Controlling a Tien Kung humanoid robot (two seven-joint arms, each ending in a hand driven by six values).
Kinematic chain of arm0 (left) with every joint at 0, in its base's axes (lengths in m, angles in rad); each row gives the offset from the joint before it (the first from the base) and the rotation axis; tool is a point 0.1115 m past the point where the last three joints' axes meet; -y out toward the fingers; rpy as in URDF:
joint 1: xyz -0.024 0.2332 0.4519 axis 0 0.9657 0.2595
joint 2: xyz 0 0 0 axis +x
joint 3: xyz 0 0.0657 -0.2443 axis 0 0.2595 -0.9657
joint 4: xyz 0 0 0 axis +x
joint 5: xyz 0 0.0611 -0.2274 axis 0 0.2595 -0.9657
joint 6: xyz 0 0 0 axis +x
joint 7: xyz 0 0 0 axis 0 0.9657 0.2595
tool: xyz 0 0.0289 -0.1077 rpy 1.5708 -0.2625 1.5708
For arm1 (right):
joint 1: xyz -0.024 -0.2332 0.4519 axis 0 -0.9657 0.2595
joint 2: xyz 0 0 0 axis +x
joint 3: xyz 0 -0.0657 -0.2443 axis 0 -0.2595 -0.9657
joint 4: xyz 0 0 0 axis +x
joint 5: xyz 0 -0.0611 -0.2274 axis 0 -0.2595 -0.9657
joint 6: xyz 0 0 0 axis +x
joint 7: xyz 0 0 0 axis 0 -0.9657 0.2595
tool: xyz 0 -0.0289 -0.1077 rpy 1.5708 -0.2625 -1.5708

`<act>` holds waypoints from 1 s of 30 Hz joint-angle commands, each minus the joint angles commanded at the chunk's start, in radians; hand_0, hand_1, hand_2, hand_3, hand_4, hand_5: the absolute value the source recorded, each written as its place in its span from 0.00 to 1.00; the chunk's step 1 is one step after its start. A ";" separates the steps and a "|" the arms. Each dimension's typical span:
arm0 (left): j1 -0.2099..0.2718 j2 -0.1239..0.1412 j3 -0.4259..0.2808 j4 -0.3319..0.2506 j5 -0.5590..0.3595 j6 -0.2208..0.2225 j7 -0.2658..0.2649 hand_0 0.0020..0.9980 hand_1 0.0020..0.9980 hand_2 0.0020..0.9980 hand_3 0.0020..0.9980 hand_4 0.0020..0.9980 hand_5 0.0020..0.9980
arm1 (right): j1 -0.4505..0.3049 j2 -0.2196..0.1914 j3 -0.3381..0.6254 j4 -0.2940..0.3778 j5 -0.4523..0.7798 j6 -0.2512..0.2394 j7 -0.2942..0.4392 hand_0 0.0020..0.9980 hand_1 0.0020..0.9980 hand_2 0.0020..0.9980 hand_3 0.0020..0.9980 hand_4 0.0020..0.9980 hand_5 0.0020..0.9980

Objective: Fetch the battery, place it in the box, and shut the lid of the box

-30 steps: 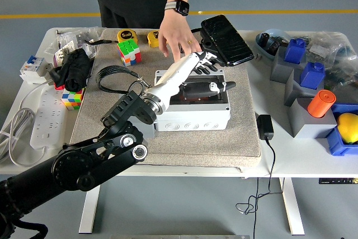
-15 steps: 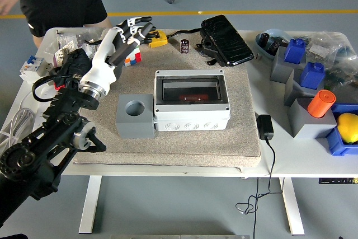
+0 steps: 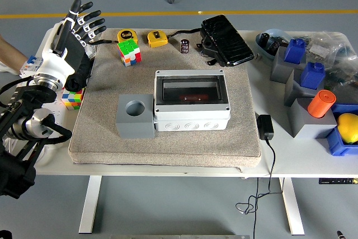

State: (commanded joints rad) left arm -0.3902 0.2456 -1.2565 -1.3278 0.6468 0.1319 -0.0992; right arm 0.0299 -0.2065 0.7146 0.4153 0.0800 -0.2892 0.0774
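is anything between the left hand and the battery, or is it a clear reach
Not quite clear. The left hand is raised open at the table's far left; the battery stands upright near the far edge. A Rubik's cube and two tape measures lie between them.

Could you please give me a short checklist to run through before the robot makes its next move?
1. Small dark cylindrical battery visible and unobstructed on the white table's far side: ok.
2. Left hand empty, fingers spread: ok.
3. Grey box's transparent lid open to receive the battery: not ok, it lies shut.
4. Box interior free: cannot tell; something reddish shows through the lid.
5. Right hand available: cannot tell, out of view.
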 joint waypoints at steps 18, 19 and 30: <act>0.025 0.016 -0.087 -0.006 0.038 -0.015 0.031 0.65 0.65 0.64 0.65 1.00 0.58 | 0.004 -0.011 -0.022 -0.002 0.003 0.009 -0.019 0.61 0.64 0.64 0.57 0.98 0.56; 0.026 0.016 -0.087 -0.006 0.041 -0.016 0.033 0.65 0.65 0.64 0.65 1.00 0.58 | 0.004 -0.011 -0.025 -0.003 0.004 0.009 -0.020 0.61 0.64 0.64 0.57 0.98 0.56; 0.033 0.024 -0.099 -0.012 0.050 -0.022 0.041 0.66 0.65 0.64 0.65 1.00 0.58 | 0.007 -0.016 -0.031 -0.003 0.006 0.004 -0.025 0.61 0.64 0.64 0.57 0.98 0.56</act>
State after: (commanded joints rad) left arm -0.3572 0.2697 -1.3551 -1.3397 0.6972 0.1099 -0.0585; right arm 0.0367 -0.2226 0.6837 0.4128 0.0862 -0.2848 0.0527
